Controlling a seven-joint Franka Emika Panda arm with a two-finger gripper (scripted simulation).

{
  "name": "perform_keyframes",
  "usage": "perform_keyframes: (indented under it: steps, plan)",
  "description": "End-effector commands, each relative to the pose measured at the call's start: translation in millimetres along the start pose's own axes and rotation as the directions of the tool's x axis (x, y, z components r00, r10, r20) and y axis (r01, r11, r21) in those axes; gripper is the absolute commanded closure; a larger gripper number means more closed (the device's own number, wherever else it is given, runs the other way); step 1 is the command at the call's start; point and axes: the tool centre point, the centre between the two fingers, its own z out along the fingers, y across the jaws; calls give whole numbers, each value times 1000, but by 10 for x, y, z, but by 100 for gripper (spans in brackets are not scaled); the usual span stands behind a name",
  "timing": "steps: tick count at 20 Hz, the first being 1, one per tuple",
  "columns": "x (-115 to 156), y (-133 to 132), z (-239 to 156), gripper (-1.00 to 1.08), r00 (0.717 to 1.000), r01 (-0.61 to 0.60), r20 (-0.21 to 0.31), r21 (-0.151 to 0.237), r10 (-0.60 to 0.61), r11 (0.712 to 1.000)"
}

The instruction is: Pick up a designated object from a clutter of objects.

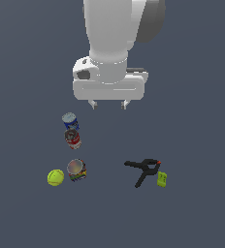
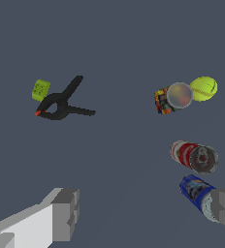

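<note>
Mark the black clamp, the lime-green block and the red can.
black clamp (image 1: 146, 167), exterior view, on the pivot body.
lime-green block (image 1: 162, 179), exterior view, on its top face.
red can (image 2: 187, 154), wrist view, on the label side.

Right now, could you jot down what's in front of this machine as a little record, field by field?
arm: white, hanging above the floor, touching nothing
gripper: open, empty, fingers pointing down
black clamp: lying flat, handles splayed, red-orange tip beside the green block
green block: right next to the clamp's tip; contact cannot be told
blue can: touching or nearly touching the red can
red can: between the blue can and the multicoloured can
multicoloured can: beside the ball
yellow-green ball: at the exterior view's left
floor: plain dark grey
</note>
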Motion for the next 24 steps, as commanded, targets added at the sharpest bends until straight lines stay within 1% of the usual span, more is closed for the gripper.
perform_keyframes:
  steps: [1, 11, 17, 24]
  plan:
    - [0, 0, 0, -92, 1000, 0, 0, 0, 0, 1000]
    - [-53, 165, 93, -92, 997, -76, 34, 21, 76, 997]
    - [-31, 141, 106, -92, 996, -84, 32, 20, 83, 996]
    - [63, 67, 200, -92, 989, -143, 32, 17, 142, 990]
